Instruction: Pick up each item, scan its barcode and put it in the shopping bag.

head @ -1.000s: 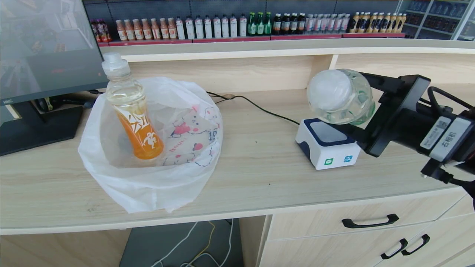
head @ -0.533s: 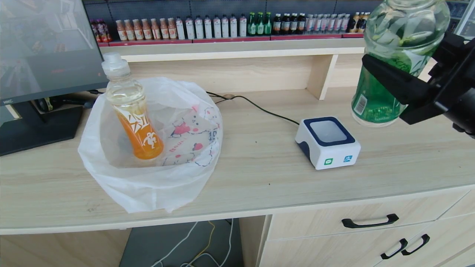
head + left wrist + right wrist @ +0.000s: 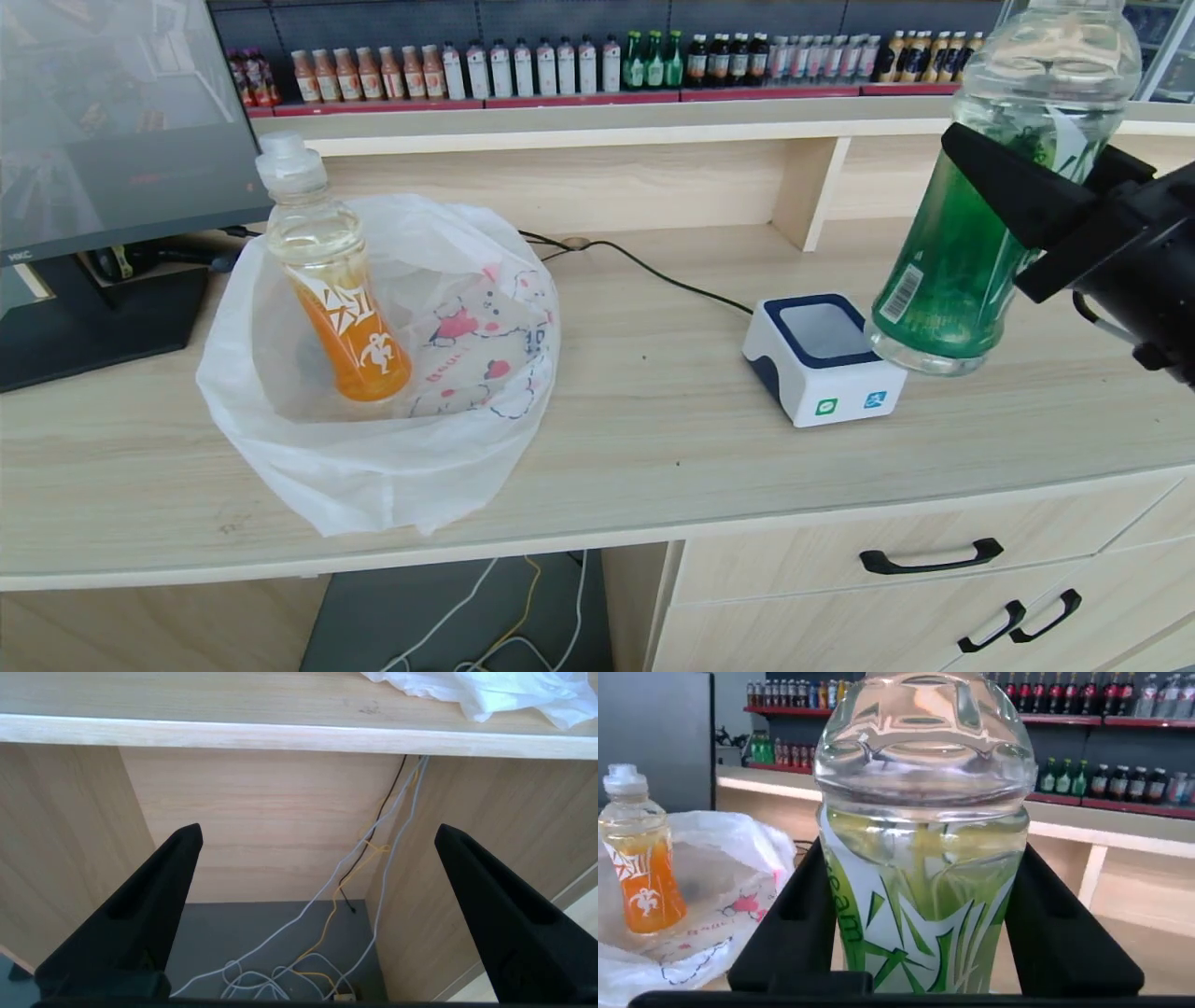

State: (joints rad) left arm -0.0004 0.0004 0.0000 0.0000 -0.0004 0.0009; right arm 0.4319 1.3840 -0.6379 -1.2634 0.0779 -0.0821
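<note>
This is a shop, seen from behind its checkout. Long rows of bottled drinks [image 3: 607,65] fill a red-edged shelf [image 3: 579,96] across the top of the frame. On the pale wood table [image 3: 653,448] sit a small white scanner [image 3: 822,359] at centre right, a plastic shopping bag [image 3: 373,467] at centre left and a monitor [image 3: 112,112] at upper left. Drawers [image 3: 934,569] sit at lower right.

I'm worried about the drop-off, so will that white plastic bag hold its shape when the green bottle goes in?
Probably not: the shopping bag is thin, crumpled film, so likely floppy. The orange bottle leans inside it, so the green bottle may tip too.
</note>
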